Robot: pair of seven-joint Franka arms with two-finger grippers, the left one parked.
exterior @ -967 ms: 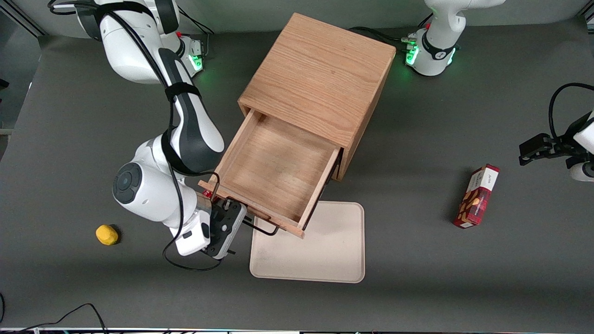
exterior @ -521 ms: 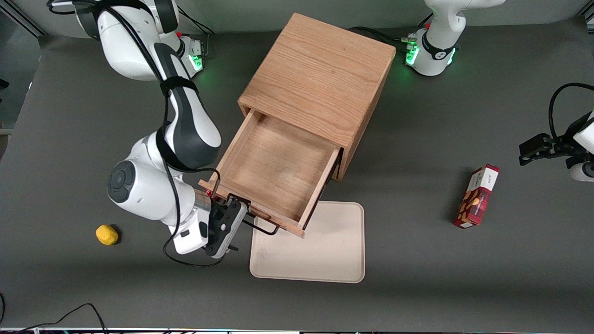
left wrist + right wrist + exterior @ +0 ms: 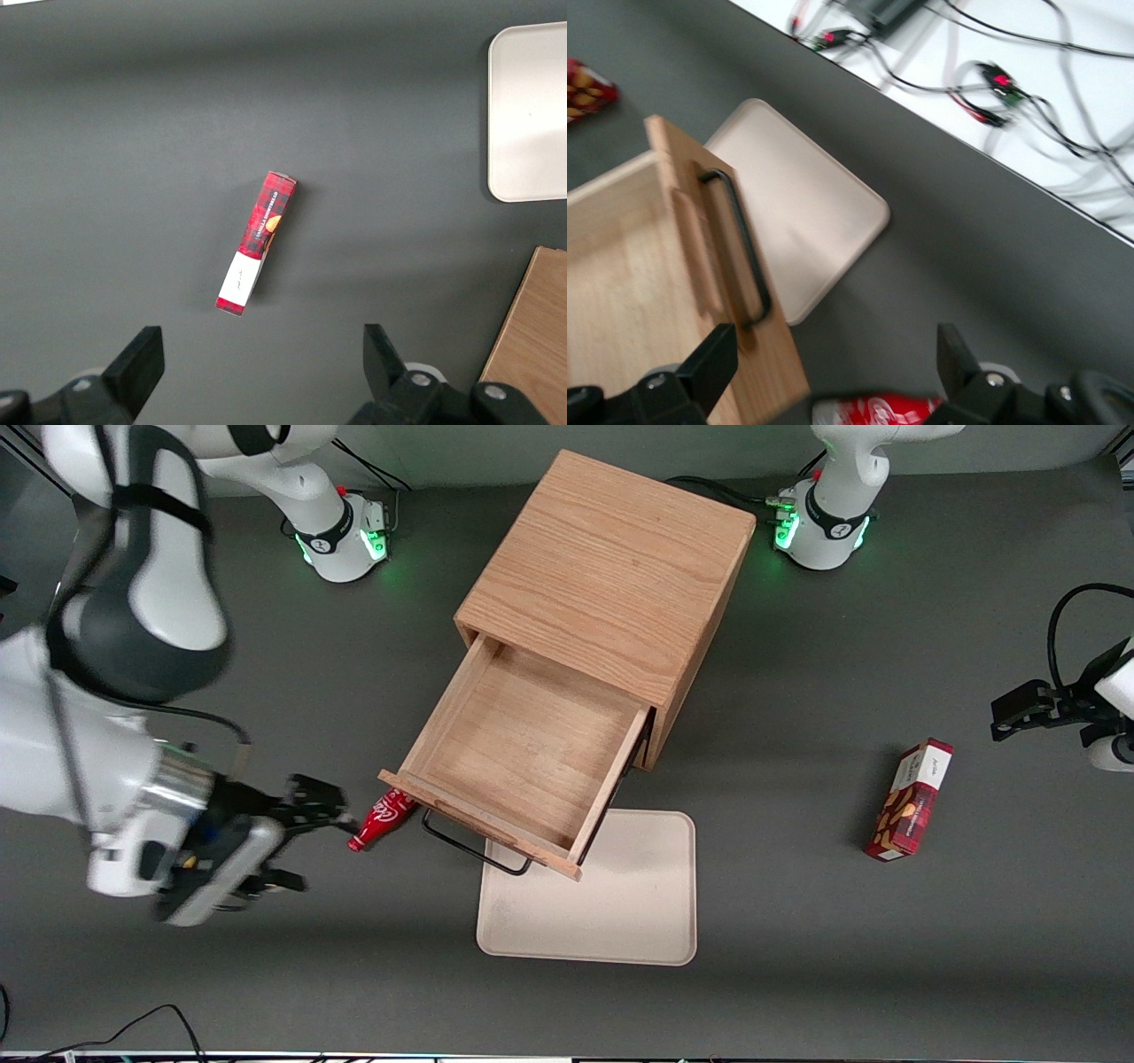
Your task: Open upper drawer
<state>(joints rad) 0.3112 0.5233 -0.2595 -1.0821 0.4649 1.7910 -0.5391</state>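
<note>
The upper drawer (image 3: 523, 757) of the oak cabinet (image 3: 611, 584) is pulled far out, its shallow wooden tray bare inside. Its black wire handle (image 3: 474, 850) hangs on the front panel, over the edge of the beige tray. My gripper (image 3: 301, 837) is open and empty, well away from the handle toward the working arm's end of the table. In the right wrist view the drawer front (image 3: 682, 266) and handle (image 3: 740, 252) show, with the fingertips (image 3: 713, 359) spread wide. The lower drawer is hidden under the upper one.
A red cola bottle (image 3: 383, 817) lies on the mat beside the drawer's front corner, also in the wrist view (image 3: 873, 411). A beige tray (image 3: 611, 895) lies in front of the cabinet. A red snack box (image 3: 911, 799) lies toward the parked arm's end.
My gripper has let go of the drawer handle and swung quickly away toward the working arm's end, uncovering the red bottle. The yellow object is now hidden by the arm. The drawer stays open.
</note>
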